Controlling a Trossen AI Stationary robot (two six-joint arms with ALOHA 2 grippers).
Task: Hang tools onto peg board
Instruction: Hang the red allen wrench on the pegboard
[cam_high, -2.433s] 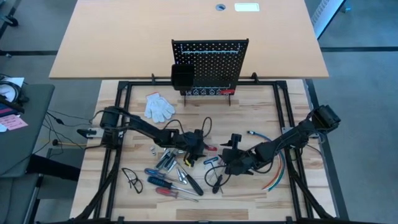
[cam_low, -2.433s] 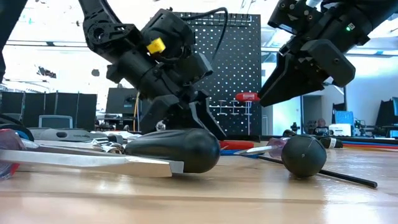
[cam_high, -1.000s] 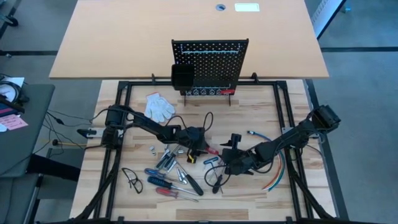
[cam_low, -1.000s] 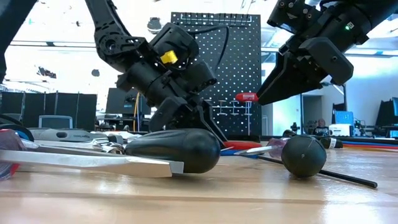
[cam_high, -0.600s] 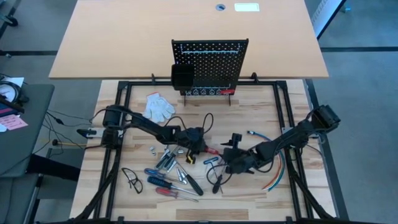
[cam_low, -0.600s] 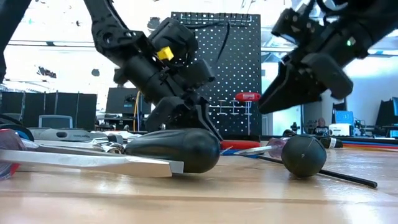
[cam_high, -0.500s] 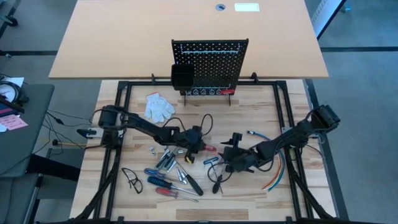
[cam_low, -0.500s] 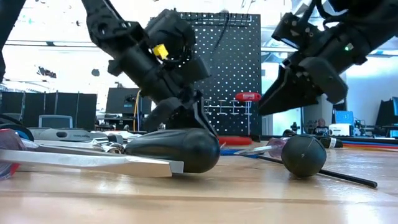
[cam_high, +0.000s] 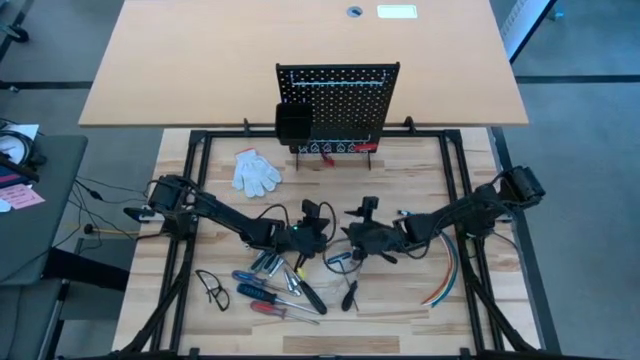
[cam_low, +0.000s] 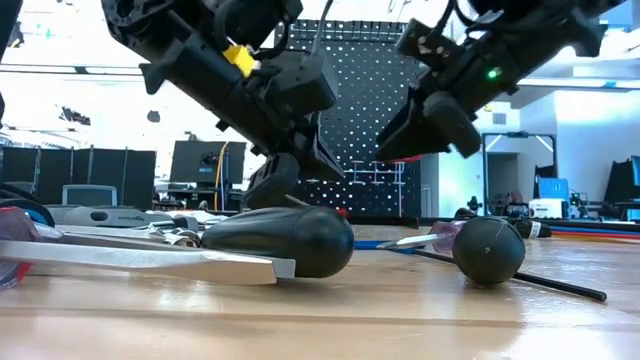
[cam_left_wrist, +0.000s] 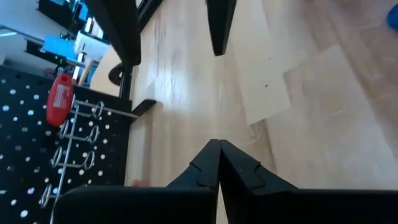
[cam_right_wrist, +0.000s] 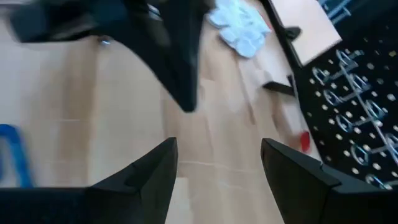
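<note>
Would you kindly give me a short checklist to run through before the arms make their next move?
1. Left gripper holding a tool: not ok; it is shut with nothing visible in it.
2. Right gripper open and empty: ok.
3. Clearance between the two grippers: cannot tell; they sit close together over the middle of the table.
4. Peg board upright: ok.
5. Screwdrivers lying free on the table: ok.

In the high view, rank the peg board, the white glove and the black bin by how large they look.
1. peg board
2. white glove
3. black bin, which looks close to the glove in size, so the last two are uncertain.
</note>
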